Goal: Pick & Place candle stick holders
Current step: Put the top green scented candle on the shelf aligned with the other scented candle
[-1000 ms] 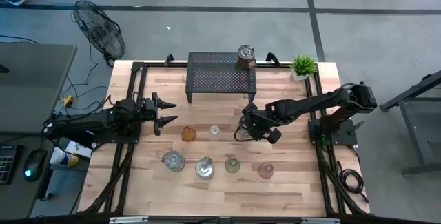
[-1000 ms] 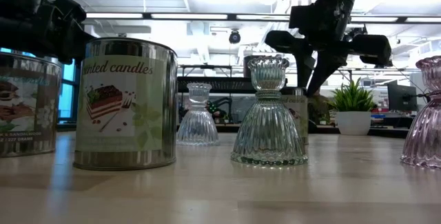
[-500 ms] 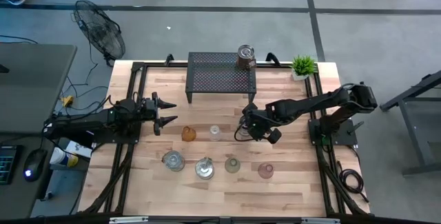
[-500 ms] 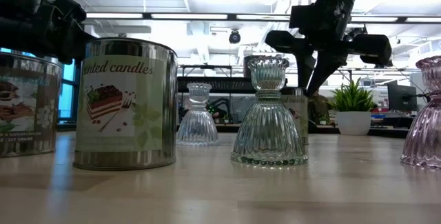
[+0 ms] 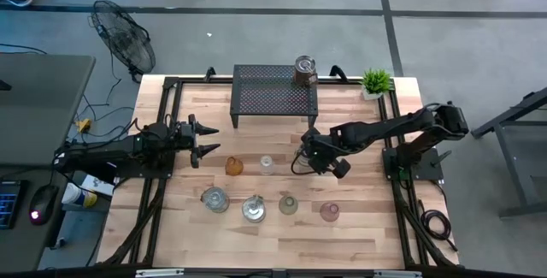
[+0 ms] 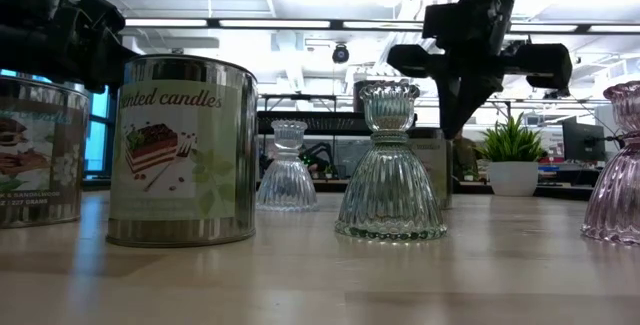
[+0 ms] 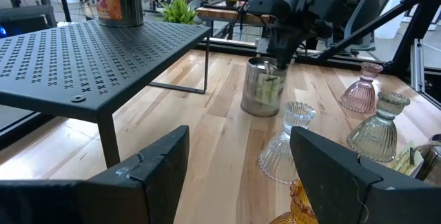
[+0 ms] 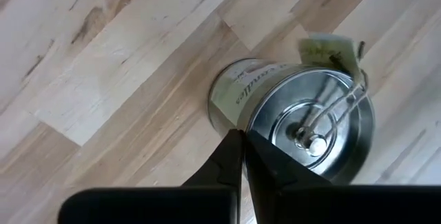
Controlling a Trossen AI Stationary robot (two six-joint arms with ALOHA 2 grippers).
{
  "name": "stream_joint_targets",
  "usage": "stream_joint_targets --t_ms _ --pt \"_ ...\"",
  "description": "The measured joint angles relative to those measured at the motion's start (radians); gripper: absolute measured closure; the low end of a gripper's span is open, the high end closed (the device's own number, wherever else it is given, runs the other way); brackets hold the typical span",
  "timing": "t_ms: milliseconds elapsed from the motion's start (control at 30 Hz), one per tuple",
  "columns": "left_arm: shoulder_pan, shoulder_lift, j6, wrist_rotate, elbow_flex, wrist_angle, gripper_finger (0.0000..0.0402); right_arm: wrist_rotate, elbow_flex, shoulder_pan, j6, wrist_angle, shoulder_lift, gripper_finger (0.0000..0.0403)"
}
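A silvery tin holder (image 8: 296, 114) with a pale label stands upright on the wooden table, right of centre. My right gripper (image 8: 242, 141) points steeply down over it and is shut at its rim. An amber holder (image 5: 233, 166) and a clear glass one (image 5: 267, 165) stand to the tin's left. Several more holders line up nearer the front, among them a greenish one (image 5: 288, 204) and a pink one (image 5: 329, 212). Another tin (image 5: 304, 69) stands on the black shelf (image 5: 273, 94). My left gripper (image 5: 208, 138) waits open and level at the table's left. My right gripper meets the tin holder at its top rim (image 8: 256, 124), on the side toward that arm. The fingers come from above, slanting down, and appear closed on the thin wall, one inside and one outside. The tin stands upright with its base on the table.
A small potted plant (image 5: 374, 81) sits at the far right corner. The black mesh shelf fills the far middle of the table. In the low view a ribbed glass holder (image 6: 390, 165) and a labelled tin (image 6: 182, 150) stand close to the camera. Bare wood lies along the front edge.
My right gripper has shut: its two fingers stood spread above the tin and now meet at the tin's rim. The arm has stayed in place. The tin still stands on the table.
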Motion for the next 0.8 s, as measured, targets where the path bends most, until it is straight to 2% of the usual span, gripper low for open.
stream_joint_targets --t_ms 333,567,800 --pt "0.000 0.000 0.000 0.000 0.000 0.000 0.0153 -0.009 0.003 0.001 0.042 -0.019 -0.003 0.0402" --pt "0.000 0.000 0.000 0.000 0.000 0.000 0.0153 -0.034 0.094 0.001 0.064 -0.160 0.005 0.0402" --pt "0.000 0.000 0.000 0.000 0.000 0.000 0.0153 -0.023 0.113 0.004 0.065 -0.156 0.002 0.0402"
